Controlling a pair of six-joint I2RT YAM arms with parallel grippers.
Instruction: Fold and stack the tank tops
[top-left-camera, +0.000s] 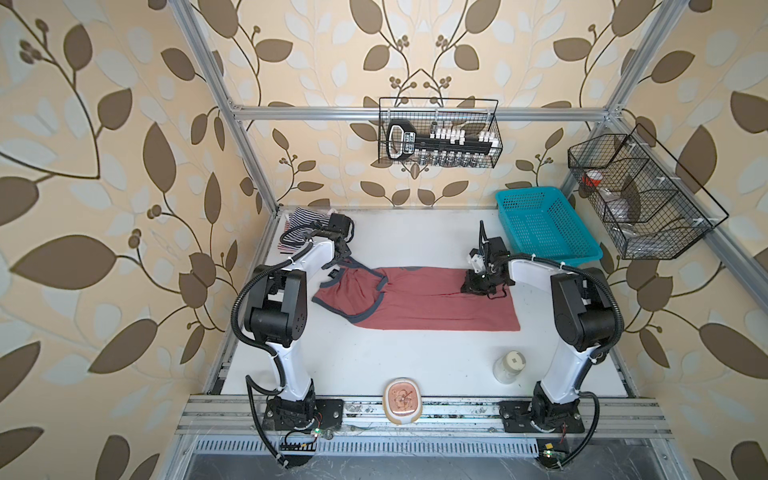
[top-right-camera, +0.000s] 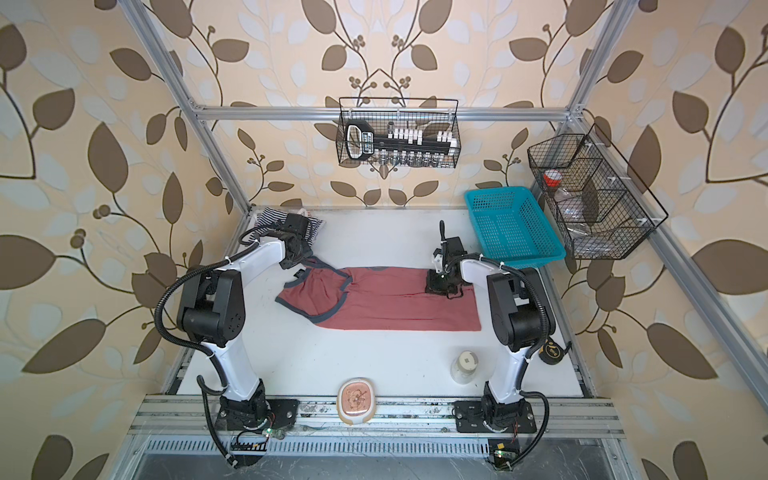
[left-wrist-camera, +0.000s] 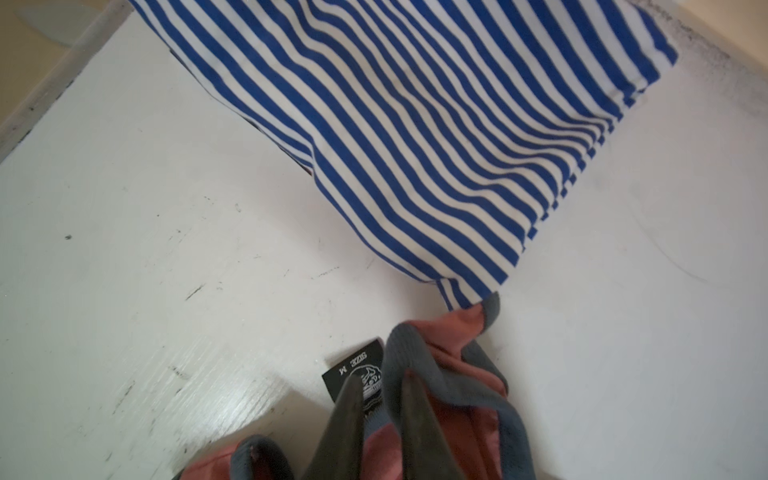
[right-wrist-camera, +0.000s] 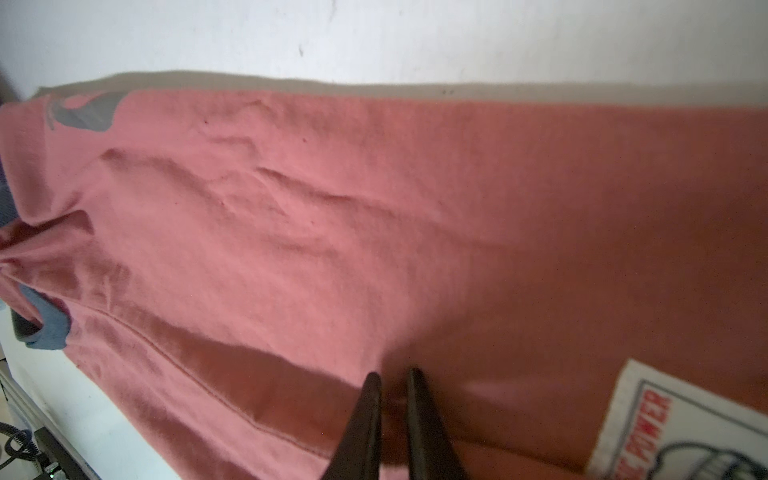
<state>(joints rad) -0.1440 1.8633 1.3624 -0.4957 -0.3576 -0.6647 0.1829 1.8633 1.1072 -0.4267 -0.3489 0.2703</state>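
Observation:
The dusty red tank top (top-left-camera: 436, 299) (top-right-camera: 395, 303) with dark trim lies lengthwise across the middle of the table, straps to the left. My left gripper (top-left-camera: 336, 266) (left-wrist-camera: 381, 380) is at the strap end. Its jaws stand slightly apart, and the grey trim and a black size label (left-wrist-camera: 353, 365) lie in the gap. At the hem end my right gripper (top-left-camera: 473, 286) (right-wrist-camera: 392, 376) is part open on the red fabric (right-wrist-camera: 332, 208). The navy-and-white striped tank top (top-left-camera: 305, 224) (left-wrist-camera: 415, 124) lies folded in the back left corner. A sliver of red-striped cloth (top-left-camera: 286, 248) shows under it.
A teal plastic basket (top-left-camera: 544, 224) stands at the back right. A lidded jar (top-left-camera: 509, 365) is at the front right and an oval dish (top-left-camera: 402, 401) at the front edge. A tape measure (top-right-camera: 552, 351) lies beside the right arm. Wire baskets (top-left-camera: 440, 133) hang on the walls.

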